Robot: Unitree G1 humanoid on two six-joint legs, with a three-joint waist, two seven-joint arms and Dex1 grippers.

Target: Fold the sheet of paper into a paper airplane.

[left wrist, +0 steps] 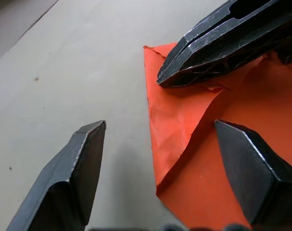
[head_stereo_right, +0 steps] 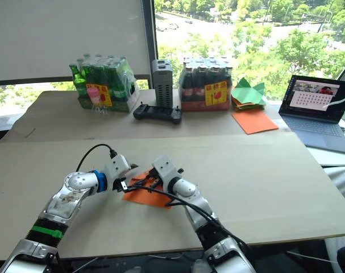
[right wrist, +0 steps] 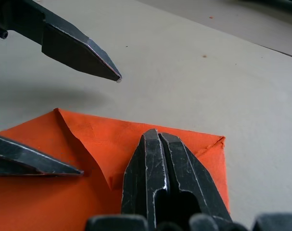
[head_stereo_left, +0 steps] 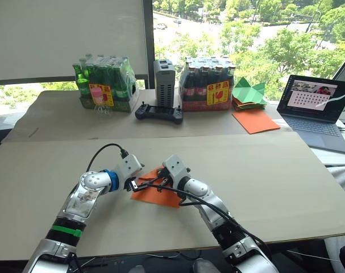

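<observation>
— Where do we see the thin bright-orange sheet of paper (head_stereo_left: pixel 159 194)?
— Flat on the pale beige surface (head_stereo_left: pixel 263 176), near its front edge, one corner folded over into a triangular flap.
— And our tools?
— Our right tool (right wrist: pixel 158 139) has its black fingers pressed together, tips down on the paper by the flap. Our left tool (left wrist: pixel 160 126) is spread wide, straddling the sheet's left edge.

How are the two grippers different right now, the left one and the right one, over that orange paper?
The left gripper is open, its fingers straddling an edge of the sheet of paper; the right gripper is shut, tips pressed on the paper's folded flaps. Both sit over the same sheet on the table.
</observation>
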